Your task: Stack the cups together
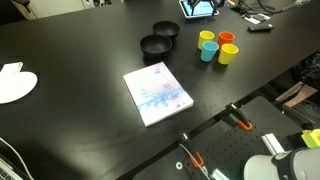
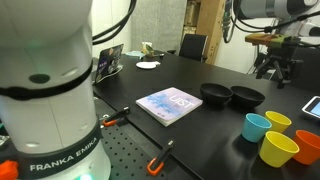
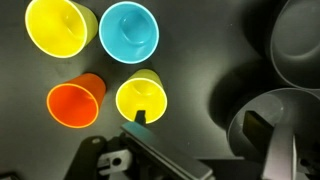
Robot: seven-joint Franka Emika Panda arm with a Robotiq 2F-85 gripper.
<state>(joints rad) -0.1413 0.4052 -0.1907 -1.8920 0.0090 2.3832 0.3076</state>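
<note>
Four small cups stand upright in a tight cluster on the black table. In the wrist view they are a yellow cup (image 3: 62, 27), a teal cup (image 3: 128, 30), an orange cup (image 3: 75, 105) and a second yellow cup (image 3: 140, 97). In both exterior views the cluster shows as yellow (image 1: 207, 37), orange (image 1: 227, 39), teal (image 1: 208, 52) and yellow (image 1: 228, 53), and as teal (image 2: 257, 126), yellow (image 2: 277, 121), yellow (image 2: 279, 148) and orange (image 2: 308, 146). My gripper (image 3: 200, 135) is open and empty, well above the table. One fingertip lies over the second yellow cup's rim, the other over a black bowl.
Two black round bowls (image 1: 160, 38) (image 2: 230, 96) (image 3: 300, 40) stand next to the cups. A book (image 1: 156, 93) (image 2: 170, 104) lies mid-table. A white plate (image 1: 14, 83) lies at one table end. A tablet (image 1: 200, 8) lies behind the cups.
</note>
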